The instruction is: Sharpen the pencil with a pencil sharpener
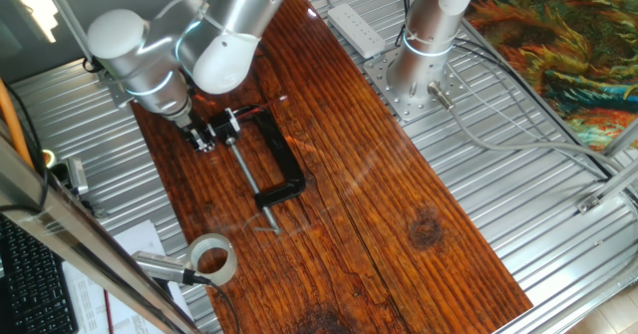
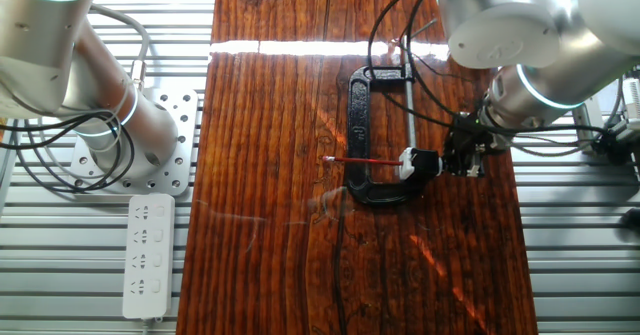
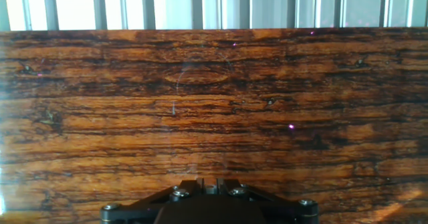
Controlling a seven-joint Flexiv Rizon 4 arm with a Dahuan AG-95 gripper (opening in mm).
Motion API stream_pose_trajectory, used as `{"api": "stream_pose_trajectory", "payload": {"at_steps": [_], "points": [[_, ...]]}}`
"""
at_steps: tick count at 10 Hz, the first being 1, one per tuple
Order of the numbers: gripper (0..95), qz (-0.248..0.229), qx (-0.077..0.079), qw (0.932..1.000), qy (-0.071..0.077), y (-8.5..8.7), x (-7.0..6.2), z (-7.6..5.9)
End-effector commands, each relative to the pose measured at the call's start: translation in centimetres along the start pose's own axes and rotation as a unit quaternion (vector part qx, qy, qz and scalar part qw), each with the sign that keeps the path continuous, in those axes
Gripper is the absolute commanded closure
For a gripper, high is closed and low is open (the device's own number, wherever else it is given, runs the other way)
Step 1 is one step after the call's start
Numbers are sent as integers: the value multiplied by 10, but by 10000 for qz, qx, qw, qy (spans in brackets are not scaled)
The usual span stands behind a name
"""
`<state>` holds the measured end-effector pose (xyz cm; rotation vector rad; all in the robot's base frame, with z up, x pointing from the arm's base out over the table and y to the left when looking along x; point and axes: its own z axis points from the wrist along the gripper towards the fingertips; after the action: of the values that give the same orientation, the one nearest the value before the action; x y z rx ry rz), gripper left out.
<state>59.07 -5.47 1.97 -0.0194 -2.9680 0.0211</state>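
Note:
The pencil (image 2: 362,161) is a thin red stick lying flat across the mouth of the black C-clamp (image 2: 358,125). Its right end meets a small white sharpener (image 2: 408,162) below the tip of the clamp's grey screw rod (image 2: 410,110). My gripper (image 2: 432,163) is low over the board on the other side of the sharpener, its black fingertips against it. In one fixed view the gripper (image 1: 205,143) sits left of the clamp (image 1: 287,165), with the pencil (image 1: 263,106) beyond. The hand view shows only the fingers (image 3: 200,186) close together over bare wood, with a small grey piece seen between them.
A second arm's base (image 2: 130,135) stands on the metal slats left of the wooden board (image 2: 280,255), with a white power strip (image 2: 148,255) beside it. A tape roll (image 1: 211,259) and a metal-handled tool (image 1: 164,266) lie at the board's near corner. Cables (image 2: 395,35) trail above the clamp.

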Motion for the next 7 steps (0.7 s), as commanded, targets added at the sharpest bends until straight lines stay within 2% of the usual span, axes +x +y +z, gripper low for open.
{"api": "stream_pose_trajectory", "payload": {"at_steps": [1,3,7], "points": [[950,-39,32,10000,8,-3,0,-2],[950,-93,5,10000,3,-10,2,-4],[950,-53,26,10000,-41,-12,2,-2]]}}
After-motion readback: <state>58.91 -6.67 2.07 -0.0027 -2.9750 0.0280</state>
